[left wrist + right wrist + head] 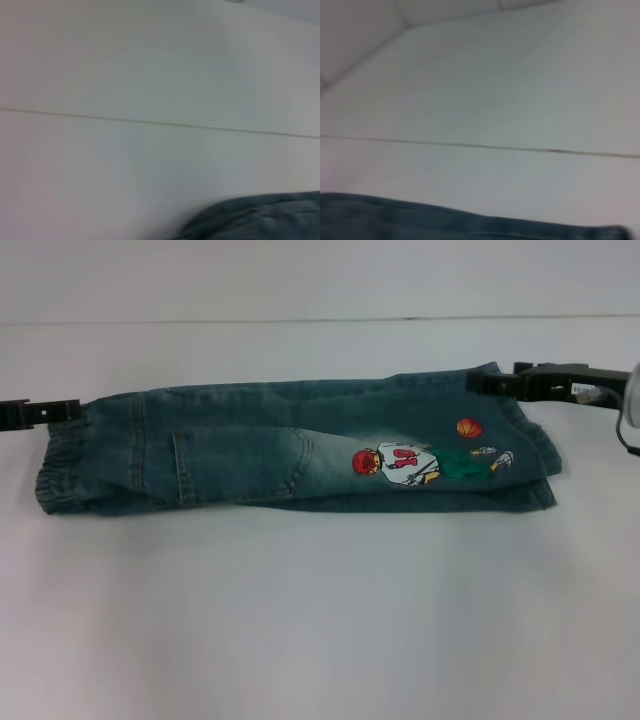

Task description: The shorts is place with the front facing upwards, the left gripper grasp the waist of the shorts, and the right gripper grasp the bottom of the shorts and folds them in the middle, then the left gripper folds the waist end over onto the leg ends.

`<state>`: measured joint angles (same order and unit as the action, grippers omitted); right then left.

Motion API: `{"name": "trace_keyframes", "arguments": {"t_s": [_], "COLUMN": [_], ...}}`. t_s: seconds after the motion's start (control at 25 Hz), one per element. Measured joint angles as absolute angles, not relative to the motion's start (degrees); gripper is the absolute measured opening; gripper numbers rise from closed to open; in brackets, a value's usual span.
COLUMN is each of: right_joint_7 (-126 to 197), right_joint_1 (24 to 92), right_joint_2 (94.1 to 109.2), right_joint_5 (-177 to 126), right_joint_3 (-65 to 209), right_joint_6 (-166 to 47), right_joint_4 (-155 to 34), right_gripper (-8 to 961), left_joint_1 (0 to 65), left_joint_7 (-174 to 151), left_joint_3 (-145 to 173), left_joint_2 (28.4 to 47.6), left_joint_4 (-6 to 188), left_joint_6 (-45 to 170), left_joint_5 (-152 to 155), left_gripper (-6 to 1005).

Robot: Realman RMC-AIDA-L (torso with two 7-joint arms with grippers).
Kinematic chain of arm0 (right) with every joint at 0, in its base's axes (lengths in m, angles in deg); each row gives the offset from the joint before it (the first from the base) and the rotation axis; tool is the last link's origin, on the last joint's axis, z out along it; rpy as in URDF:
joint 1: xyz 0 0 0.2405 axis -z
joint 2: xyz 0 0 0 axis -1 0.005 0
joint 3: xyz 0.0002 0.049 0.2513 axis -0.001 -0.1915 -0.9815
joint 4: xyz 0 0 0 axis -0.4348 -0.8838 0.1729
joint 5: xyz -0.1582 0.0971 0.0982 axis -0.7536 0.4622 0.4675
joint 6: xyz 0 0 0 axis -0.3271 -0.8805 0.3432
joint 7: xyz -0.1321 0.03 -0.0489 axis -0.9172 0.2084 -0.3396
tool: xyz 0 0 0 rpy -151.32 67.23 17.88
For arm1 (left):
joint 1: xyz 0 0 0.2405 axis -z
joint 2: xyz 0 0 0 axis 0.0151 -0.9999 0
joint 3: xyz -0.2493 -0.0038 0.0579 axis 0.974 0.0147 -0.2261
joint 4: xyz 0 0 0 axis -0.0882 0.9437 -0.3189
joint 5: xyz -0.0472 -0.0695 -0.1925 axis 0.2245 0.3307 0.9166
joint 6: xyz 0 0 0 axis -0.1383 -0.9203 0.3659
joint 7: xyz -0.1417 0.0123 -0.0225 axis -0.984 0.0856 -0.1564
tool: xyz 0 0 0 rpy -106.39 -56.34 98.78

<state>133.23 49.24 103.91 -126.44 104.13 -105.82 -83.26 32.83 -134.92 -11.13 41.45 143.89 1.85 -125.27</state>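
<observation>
The shorts (300, 455) lay already doubled lengthwise on the white worktop (320, 620), puckered waist (60, 475) one way, printed leg and leg ends (535, 465) the other. At the shorts' far edge the left gripper (40, 412) met the waist corner and the right gripper (530, 382) the hem corner; I could not tell whether either pair of jaws was pinching cloth or spread. I judged the waist should next be lifted clear and laid squarely over the hems, and nothing stood beyond the shorts to hinder that.

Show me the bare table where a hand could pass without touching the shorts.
Widest free patch: the table nearer the robot than the shorts. A narrower bare strip lies beyond them. Crowded ends: left gripper at the waist, right gripper opposite.
</observation>
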Motion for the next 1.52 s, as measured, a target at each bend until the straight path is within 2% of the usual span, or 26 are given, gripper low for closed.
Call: {"name": "trace_keyframes", "arguments": {"t_s": [0.08, 0.2, 0.44, 0.6, 0.76, 0.96, 1.52], "right_joint_7": [133.09, 131.44, 126.62, 125.26, 125.02, 124.72, 124.36], "right_joint_1": [51.21, 54.06, 55.78, 56.59, 57.30, 57.31, 57.19], "right_joint_2": [103.85, 103.33, 101.35, 100.82, 100.80, 101.53, 101.98], "right_joint_5": [-124.64, -121.43, -120.11, -120.28, -120.48, -122.43, -123.10], "right_joint_3": [103.73, 103.64, 104.28, 105.60, 106.51, 106.65, 106.70], "right_joint_6": [-114.09, -127.13, -150.19, -156.46, -157.66, -157.29, -155.47], "right_joint_4": [-85.80, -88.78, -89.34, -89.06, -88.89, -88.81, -88.55], "right_gripper": [879, 952, 951, 951, 952, 952, 951], "left_joint_1": [32.04, 31.08, 31.09, 31.34, 32.19, 32.77, 35.90], "left_joint_7": [-133.23, -129.13, -121.19, -119.28, -120.03, -123.40, -124.70], "left_joint_3": [-11.13, -9.66, -6.06, -7.82, -7.84, -7.94, -14.62], "left_joint_2": [41.02, 40.21, 39.28, 39.02, 38.50, 38.25, 39.54], "left_joint_4": [144.35, 144.45, 143.42, 143.39, 143.76, 144.23, 140.15], "left_joint_6": [-1.98, -9.72, -24.57, -27.84, -25.26, -14.80, -5.89], "left_joint_5": [-122.44, -117.58, -114.25, -118.50, -128.01, -137.70, -139.78], "left_gripper": [909, 923, 922, 921, 920, 920, 917]}}
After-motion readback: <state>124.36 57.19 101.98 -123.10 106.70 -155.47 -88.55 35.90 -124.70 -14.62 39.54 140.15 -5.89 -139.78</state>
